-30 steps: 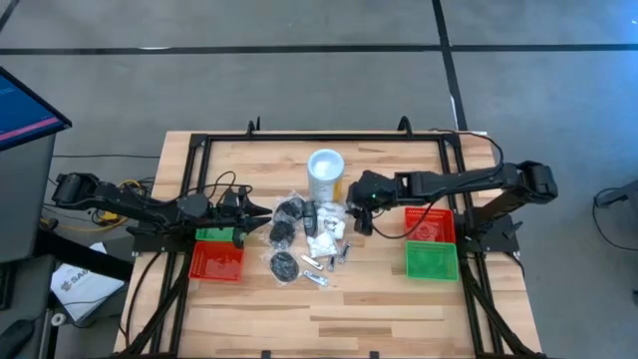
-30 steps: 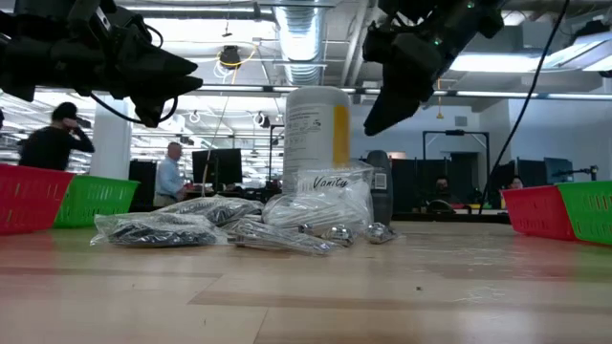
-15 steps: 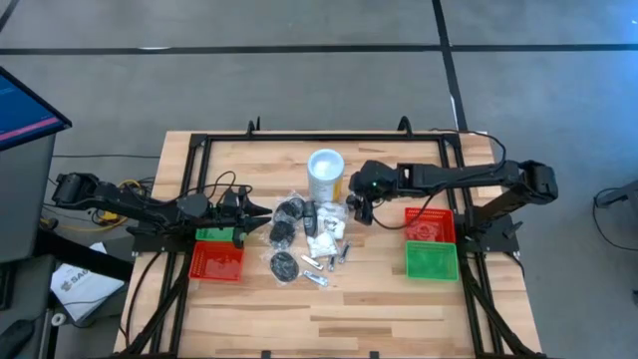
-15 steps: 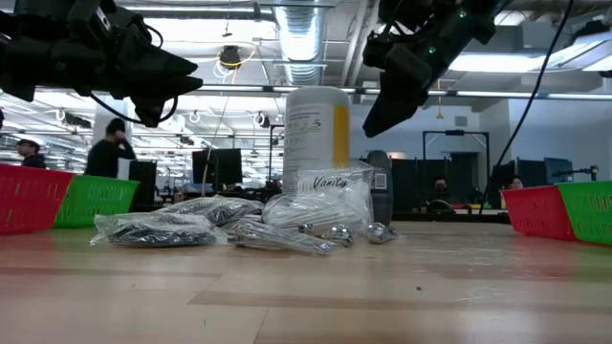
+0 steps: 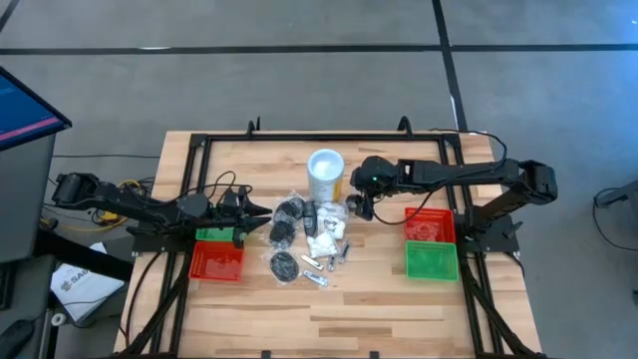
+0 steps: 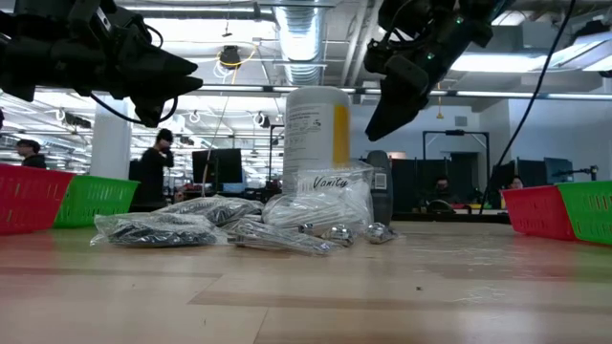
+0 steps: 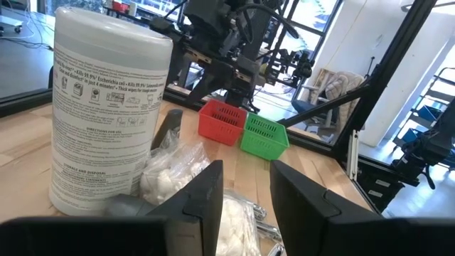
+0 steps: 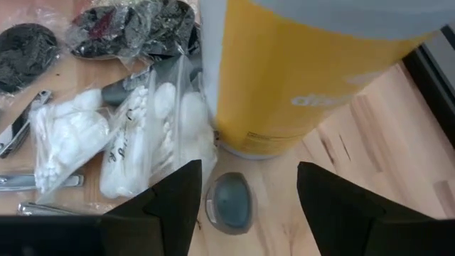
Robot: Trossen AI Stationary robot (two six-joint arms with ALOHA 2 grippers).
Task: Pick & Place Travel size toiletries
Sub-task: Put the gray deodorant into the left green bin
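The toiletries lie in a heap in the middle of the table: black pots in clear bags, white cotton packets, thin silvery pieces and a small grey oval piece. My right gripper hangs open above the heap's right end, beside the white canister, with the grey oval piece below its gap. My left gripper is open and waits in the air at the heap's left side, pointing across the heap.
The tall white canister with the yellow label stands upright on the table at the heap's far side. A green tray and a red tray sit at the left; a red tray and a green tray at the right. People move in the room behind.
My right gripper has moved a little toward the far edge, staying open beside the canister. The heap and my left arm have kept still.
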